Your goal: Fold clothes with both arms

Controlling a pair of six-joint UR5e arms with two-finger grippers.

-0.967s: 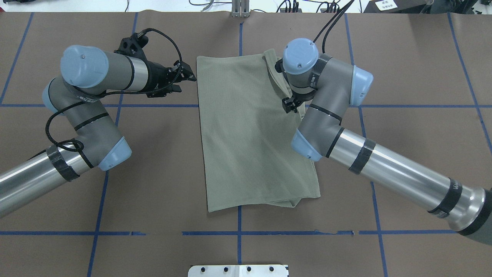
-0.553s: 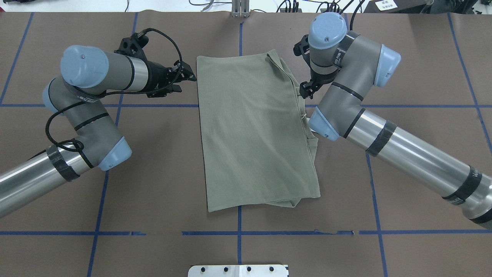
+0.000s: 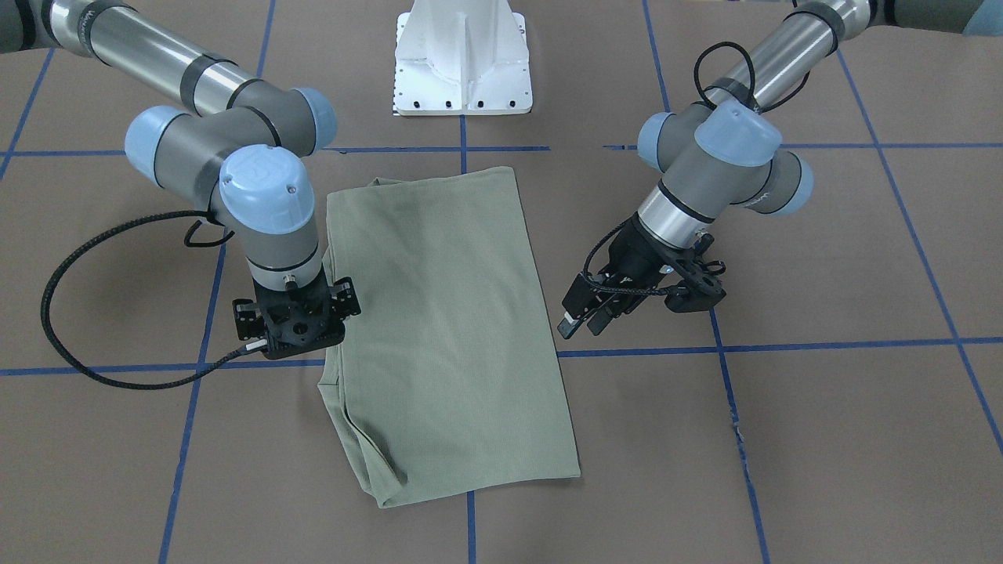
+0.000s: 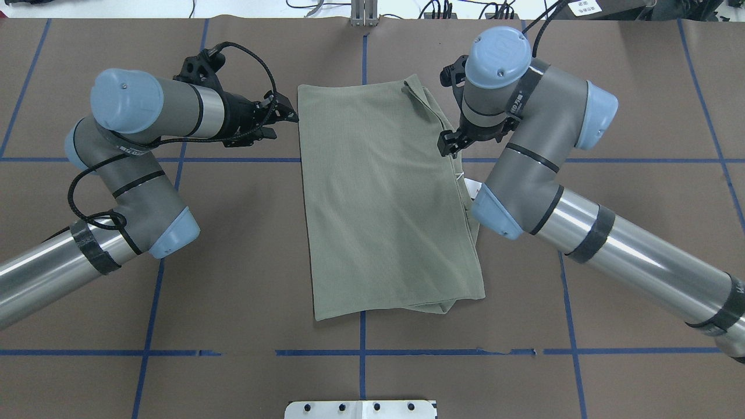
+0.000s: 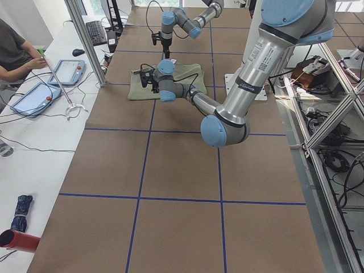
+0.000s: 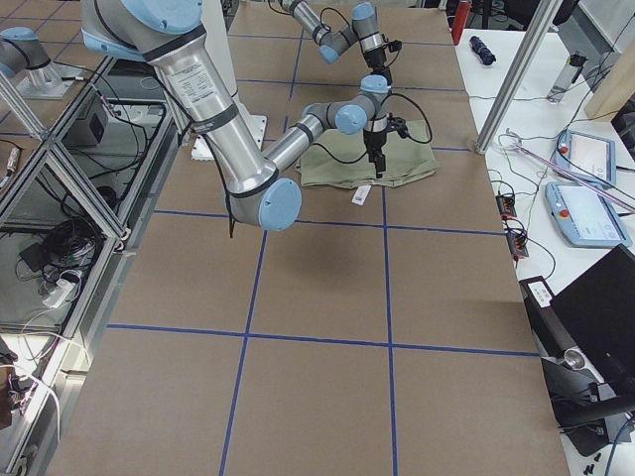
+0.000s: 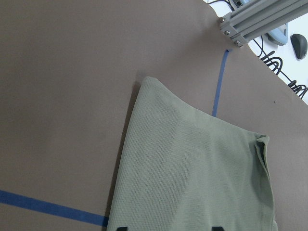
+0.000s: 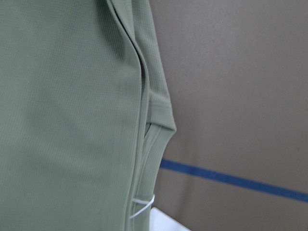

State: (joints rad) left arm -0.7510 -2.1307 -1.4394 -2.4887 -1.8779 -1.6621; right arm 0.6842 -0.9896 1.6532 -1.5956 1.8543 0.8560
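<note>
Brown paper crossed with blue tape covers the table (image 4: 244, 279), where the olive shirt (image 4: 384, 198) lies folded in a strip, long axis running away from the robot. The left gripper (image 3: 581, 321) hangs part open beside its far left corner. The right gripper (image 4: 447, 145) points down, seemingly over the far right edge; it is wide open.

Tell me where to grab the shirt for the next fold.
Probably grip the shirt at its two far corners, each gripper coming from its own side, low along the table. It lies flat as a long strip; the edge by the right gripper is stacked loose layers, so pinch them all.
</note>
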